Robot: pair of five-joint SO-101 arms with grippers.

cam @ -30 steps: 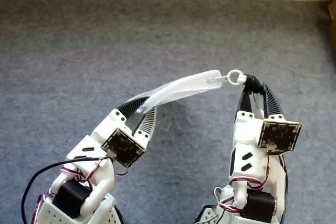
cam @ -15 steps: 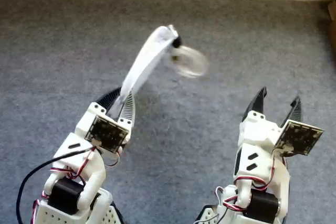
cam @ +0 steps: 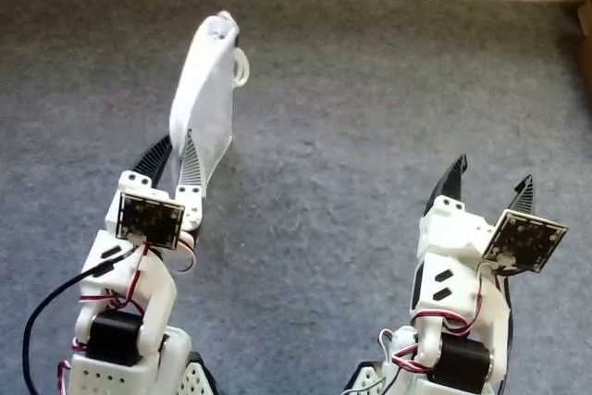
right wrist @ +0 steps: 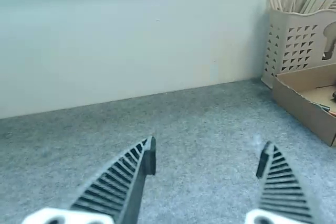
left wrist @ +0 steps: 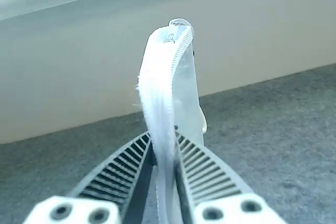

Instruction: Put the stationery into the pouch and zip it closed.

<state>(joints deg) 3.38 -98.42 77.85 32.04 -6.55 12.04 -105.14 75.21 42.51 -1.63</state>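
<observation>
Left claw (cam: 178, 142) clenched on pouch (cam: 205, 71), extended far forward; right claw (cam: 493, 173) spread wide, well apart, pointing forward.

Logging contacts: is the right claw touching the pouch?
Apart. The high view shows the right claw open over the carpet, with a wide bare stretch between it and the pouch, which the left claw grips.

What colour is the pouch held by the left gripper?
The pouch is translucent white; the high view shows it best.

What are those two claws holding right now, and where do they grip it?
The left gripper pinches the white pouch by its near end. The right gripper is open and empty.
</observation>
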